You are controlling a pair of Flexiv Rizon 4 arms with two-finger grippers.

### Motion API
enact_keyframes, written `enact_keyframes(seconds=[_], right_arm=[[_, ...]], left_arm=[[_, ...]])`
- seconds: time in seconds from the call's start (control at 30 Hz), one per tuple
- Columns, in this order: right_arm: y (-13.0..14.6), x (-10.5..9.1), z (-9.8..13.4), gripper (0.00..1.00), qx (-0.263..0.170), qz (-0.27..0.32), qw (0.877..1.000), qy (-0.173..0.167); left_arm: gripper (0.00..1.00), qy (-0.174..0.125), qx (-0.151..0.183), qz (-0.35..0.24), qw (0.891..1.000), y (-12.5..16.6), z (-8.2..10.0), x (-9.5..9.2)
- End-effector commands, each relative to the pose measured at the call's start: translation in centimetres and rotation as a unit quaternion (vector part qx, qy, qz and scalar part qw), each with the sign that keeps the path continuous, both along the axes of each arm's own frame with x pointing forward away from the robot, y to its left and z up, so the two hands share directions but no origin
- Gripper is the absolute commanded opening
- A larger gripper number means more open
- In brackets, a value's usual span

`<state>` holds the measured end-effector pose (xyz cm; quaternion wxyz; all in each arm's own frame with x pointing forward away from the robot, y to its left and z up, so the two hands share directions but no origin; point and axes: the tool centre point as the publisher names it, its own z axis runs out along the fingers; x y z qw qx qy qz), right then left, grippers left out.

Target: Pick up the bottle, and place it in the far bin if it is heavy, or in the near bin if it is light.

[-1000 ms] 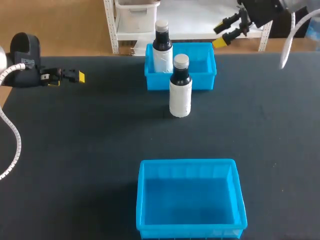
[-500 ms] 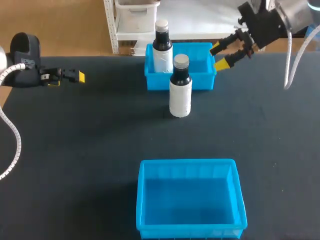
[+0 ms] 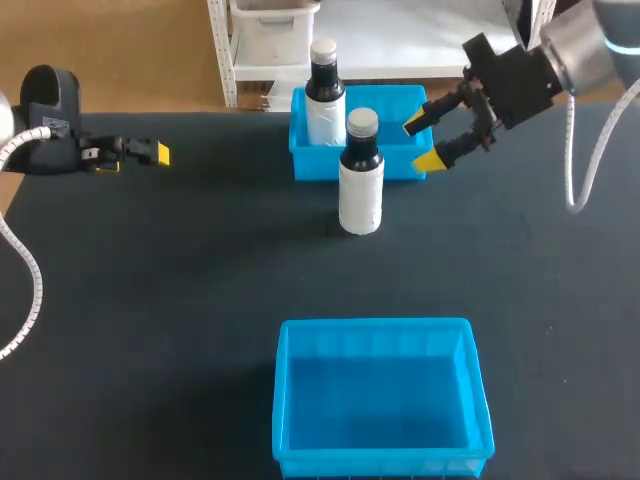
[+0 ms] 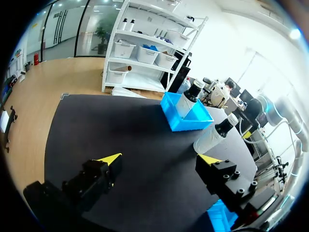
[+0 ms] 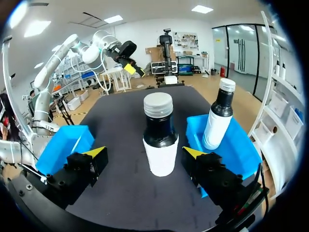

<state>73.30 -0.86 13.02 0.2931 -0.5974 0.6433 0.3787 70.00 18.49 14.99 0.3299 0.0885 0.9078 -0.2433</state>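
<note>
A bottle (image 3: 360, 175) with a white body, black shoulders and a grey cap stands upright on the black table, just in front of the far blue bin (image 3: 400, 166). My right gripper (image 3: 422, 141) hangs a short way to its right, open, touching nothing. In the right wrist view the bottle (image 5: 161, 140) stands ahead of the gripper (image 5: 144, 152), centred on the gap between the fingers. The near blue bin (image 3: 375, 327) sits at the table's front. My left gripper (image 3: 150, 154) rests at the far left, and in its own view the gripper (image 4: 159, 158) is open and empty.
A second, white-capped bottle (image 3: 325, 95) stands upright in the far bin's left corner, also seen as a bottle (image 5: 218, 121) beside my right fingers. The near bin holds nothing. Open black tabletop lies between the two bins.
My right arm has come down and leftward from behind the far bin's right corner to a spot beside the standing bottle, its fingers still open. The left arm and both bottles have not moved.
</note>
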Motion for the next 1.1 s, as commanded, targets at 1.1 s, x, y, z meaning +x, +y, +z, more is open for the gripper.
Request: enact_keyframes(seconds=[1.1], right_arm=[[5.6, 2.5, -0.5, 1.0, 0.005, -0.031, 0.997, -0.064]], left_arm=[[1.0, 0.0, 0.0, 0.0, 1.0, 0.0, 0.0, 0.0]])
